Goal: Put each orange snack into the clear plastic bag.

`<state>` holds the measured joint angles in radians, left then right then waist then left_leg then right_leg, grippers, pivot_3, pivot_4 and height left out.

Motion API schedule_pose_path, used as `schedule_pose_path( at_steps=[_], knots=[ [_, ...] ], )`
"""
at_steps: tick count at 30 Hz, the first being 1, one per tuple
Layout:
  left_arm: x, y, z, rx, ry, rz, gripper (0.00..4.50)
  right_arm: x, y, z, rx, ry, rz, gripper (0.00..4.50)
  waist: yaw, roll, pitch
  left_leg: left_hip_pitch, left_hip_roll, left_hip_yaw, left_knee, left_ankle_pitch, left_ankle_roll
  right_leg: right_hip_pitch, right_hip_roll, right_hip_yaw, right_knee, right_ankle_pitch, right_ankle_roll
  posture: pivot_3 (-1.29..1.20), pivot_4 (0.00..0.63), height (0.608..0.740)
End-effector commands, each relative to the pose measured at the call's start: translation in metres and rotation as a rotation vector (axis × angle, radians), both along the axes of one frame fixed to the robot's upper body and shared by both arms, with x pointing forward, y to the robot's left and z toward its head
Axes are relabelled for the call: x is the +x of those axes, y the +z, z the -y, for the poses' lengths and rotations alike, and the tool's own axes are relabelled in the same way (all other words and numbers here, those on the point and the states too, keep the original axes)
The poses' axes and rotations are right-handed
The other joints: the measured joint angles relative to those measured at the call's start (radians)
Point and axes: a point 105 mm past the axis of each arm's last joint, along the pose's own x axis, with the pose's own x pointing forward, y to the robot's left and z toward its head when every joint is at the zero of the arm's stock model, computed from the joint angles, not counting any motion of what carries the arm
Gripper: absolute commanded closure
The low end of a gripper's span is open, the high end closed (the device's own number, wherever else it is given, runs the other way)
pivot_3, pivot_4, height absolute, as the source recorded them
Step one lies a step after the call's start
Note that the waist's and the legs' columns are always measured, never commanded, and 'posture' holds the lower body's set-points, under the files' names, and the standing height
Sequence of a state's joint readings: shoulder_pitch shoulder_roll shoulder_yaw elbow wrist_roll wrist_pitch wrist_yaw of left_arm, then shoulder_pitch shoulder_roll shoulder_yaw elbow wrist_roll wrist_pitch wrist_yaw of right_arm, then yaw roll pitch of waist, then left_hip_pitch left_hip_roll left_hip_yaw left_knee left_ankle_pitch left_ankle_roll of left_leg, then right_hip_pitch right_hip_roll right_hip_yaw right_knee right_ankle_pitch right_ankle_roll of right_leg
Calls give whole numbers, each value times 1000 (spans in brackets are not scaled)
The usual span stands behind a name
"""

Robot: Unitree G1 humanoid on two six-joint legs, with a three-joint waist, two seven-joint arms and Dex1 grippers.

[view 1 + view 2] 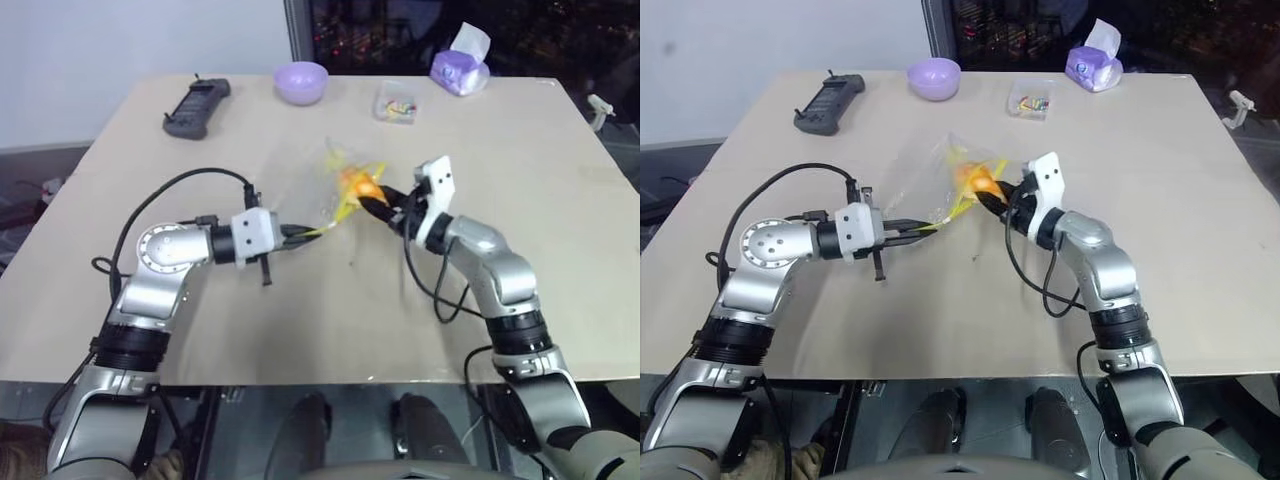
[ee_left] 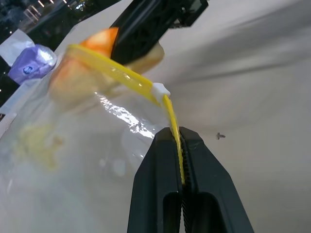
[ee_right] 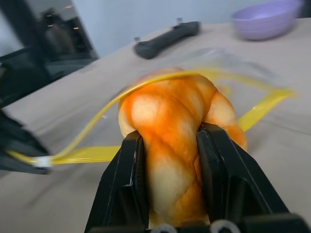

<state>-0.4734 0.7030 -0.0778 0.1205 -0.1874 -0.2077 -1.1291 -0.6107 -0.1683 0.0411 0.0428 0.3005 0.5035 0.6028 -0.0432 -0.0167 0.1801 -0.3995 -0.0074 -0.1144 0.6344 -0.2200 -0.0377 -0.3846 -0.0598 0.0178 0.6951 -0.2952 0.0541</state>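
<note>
Left tool is pinched tight on the yellow strip of the bag, holding the mouth up off the desk near its middle. Right tool grips the bun between its fingers, partway closed around it, pointing at the bag mouth.

Bun position: right at the opening. In the right wrist view the strip loops over and around the bun's front, so the leading part looks to be through the mouth. Rear half is between the fingers and outside. Hard to say how deep it sits; the film is clear and crumpled, so take "partly in" as my read, not a certainty.

Progress: insertion underway, not finished. Left to do: push the bun fully past the strip, let go, pull the right tool out without dragging the bun back. I see just this one bun, so this could be the last item.

Risk: the bag is held at one point only, so the mouth may fold shut.

Further back on the desk: clear box, lilac bowl, black handset, tissue pack. None in play.
</note>
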Motion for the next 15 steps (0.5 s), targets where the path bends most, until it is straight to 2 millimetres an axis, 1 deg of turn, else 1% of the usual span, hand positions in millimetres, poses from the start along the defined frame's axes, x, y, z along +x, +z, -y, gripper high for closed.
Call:
schedule_pose_path(
  at_steps=[1, 3, 6, 8, 11, 13, 15],
  knots=[
    [-1, 15, 8, -20, -45, 39, 4500, -1, 20, 4, -51, -74, 167, 3045, -1, 0, 0, 0, 0, 0, 0, 0, 0, 0, 0, 0, 0, 0, 0, 0, 150, 718],
    [-2, 16, 18, -23, -83, 37, 4500, -6, 12, -2, -267, -77, 331, 3045, 2, 0, 0, 0, 0, 0, 0, 0, 0, 0, 0, 0, 0, 0, 0, 0, 150, 718],
    [1, 16, 24, -17, -109, 46, 4500, -13, 3, -6, -411, -45, 445, 3045, 0, 0, 0, 0, 0, 1, 0, 0, 0, -1, 0, 0, 0, 0, 0, 0, 150, 718],
    [0, 12, 31, 14, -153, 73, 4500, -19, -1, -9, -439, -23, 469, 3045, -1, 0, 0, 0, 0, 1, 0, 0, 0, -1, 0, 1, 0, 0, 0, 0, 150, 718],
    [-2, 6, 37, 30, -201, 87, 4500, -18, -4, -8, -412, -32, 438, 3045, -3, 0, 0, 0, 0, 1, 0, 0, 0, -1, 0, 1, 0, 0, 0, 0, 150, 718],
    [-3, 3, 36, 36, -205, 99, 4500, -17, -8, -7, -405, -29, 408, 3045, -3, 0, 0, 0, 0, 1, 0, 0, 0, -1, 0, 1, 0, 0, 0, 0, 150, 718],
    [-1, 1, 31, 59, -196, 138, 4500, -18, -17, -5, -430, 8, 371, 3045, -1, 0, 0, 0, 0, 1, 0, 0, 0, -1, 0, 1, 0, 0, 0, 0, 150, 718]
  ],
)
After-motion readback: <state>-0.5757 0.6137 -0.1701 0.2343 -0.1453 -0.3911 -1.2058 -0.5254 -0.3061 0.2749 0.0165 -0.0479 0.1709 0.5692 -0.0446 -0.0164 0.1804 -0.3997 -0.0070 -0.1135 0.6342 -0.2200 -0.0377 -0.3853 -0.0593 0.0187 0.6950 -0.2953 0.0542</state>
